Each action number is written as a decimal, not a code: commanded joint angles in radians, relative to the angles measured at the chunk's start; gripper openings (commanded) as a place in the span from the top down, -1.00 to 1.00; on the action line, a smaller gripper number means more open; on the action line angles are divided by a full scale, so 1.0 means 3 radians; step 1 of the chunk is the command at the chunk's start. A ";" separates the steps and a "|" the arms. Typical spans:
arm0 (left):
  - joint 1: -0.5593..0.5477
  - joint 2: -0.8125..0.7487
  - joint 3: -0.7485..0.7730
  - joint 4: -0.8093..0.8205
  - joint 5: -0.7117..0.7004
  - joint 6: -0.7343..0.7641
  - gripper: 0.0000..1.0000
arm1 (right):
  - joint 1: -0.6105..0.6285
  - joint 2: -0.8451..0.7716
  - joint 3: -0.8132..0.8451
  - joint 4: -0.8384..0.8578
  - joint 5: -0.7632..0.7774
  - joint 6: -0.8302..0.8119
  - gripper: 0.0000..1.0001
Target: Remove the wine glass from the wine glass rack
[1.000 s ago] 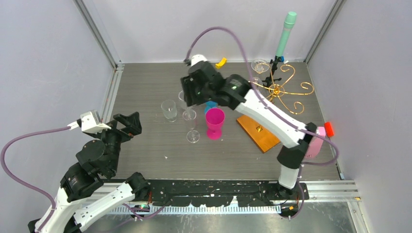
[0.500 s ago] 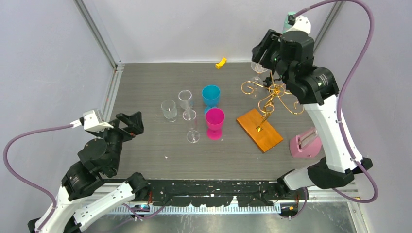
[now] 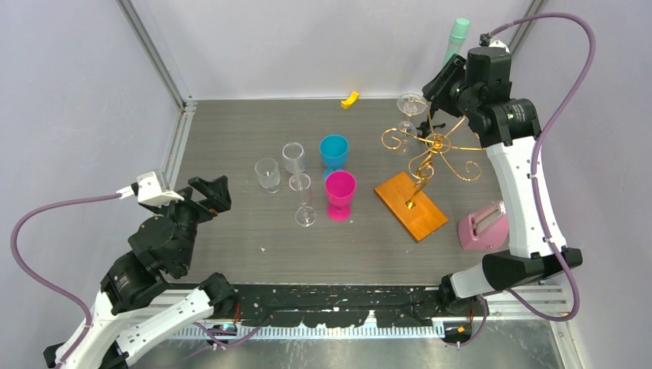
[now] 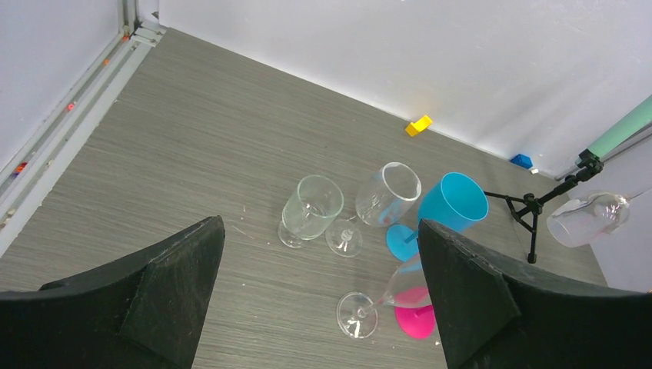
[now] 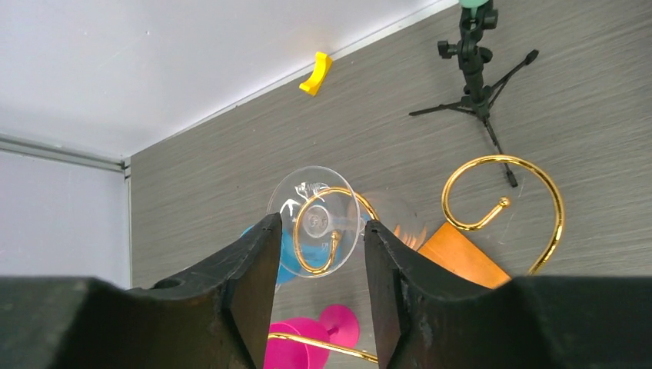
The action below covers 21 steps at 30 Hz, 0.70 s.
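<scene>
Grey wood-grain desk (image 3: 231, 138), white walls all round. Nothing's been lifted yet: the wine glass (image 3: 410, 104) is hung upside down on the wine glass rack (image 3: 438, 146) at 2 o'clock. The right end effector (image 3: 440, 91) is held just above it, half open and gripping nothing. The left end effector (image 4: 319, 224) is spread wide, empty. The clear bowl is plainly visible, so closeness can be judged.

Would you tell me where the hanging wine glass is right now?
In the top view the wine glass hangs toward the far right corner, on a far curl of the wine glass rack, beside the tripod.
</scene>
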 commanded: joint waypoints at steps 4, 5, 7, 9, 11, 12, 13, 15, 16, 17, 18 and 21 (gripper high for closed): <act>-0.0005 -0.0016 0.0007 0.0064 -0.0032 0.0007 -0.99 | -0.0078 0.0042 -0.0147 0.0159 -0.0233 0.0158 0.04; -0.0004 -0.0017 0.0008 0.0063 -0.0041 0.0008 -0.99 | -0.0080 0.0036 -0.0161 0.0172 -0.0240 0.0166 0.04; -0.0004 -0.0027 0.0004 0.0063 -0.0040 0.0004 -0.99 | -0.0085 0.0034 -0.0227 0.0224 -0.0279 0.0179 0.04; -0.0004 -0.0031 0.0004 0.0063 -0.0045 0.0003 -0.99 | -0.0087 0.0037 -0.0288 0.0243 -0.0296 0.0195 0.04; -0.0004 -0.0043 0.0004 0.0064 -0.0040 -0.0001 -0.99 | -0.0091 0.0042 -0.0340 0.0268 -0.0321 0.0214 0.04; -0.0004 -0.0054 0.0000 0.0070 -0.0040 -0.0002 -0.99 | -0.0091 0.0042 -0.0357 0.0278 -0.0335 0.0224 0.04; -0.0004 -0.0063 -0.0001 0.0076 -0.0044 -0.0002 -0.99 | -0.0094 0.0045 -0.0393 0.0299 -0.0359 0.0241 0.04; -0.0004 -0.0078 -0.0001 0.0083 -0.0057 -0.0002 -0.99 | -0.0096 0.0039 -0.0445 0.0342 -0.0384 0.0266 0.06; -0.0004 -0.0089 -0.0003 0.0087 -0.0058 -0.0002 -0.99 | -0.0096 0.0025 -0.0471 0.0376 -0.0400 0.0278 0.07; -0.0004 -0.0095 -0.0003 0.0096 -0.0061 0.0002 -0.99 | -0.0100 0.0016 -0.0521 0.0436 -0.0425 0.0309 0.08; -0.0004 -0.0098 -0.0001 0.0094 -0.0060 0.0004 -0.99 | -0.0101 -0.0004 -0.0580 0.0502 -0.0445 0.0338 0.09; -0.0004 -0.0101 0.0004 0.0093 -0.0063 0.0003 -0.99 | -0.0109 -0.0040 -0.0669 0.0634 -0.0451 0.0401 0.11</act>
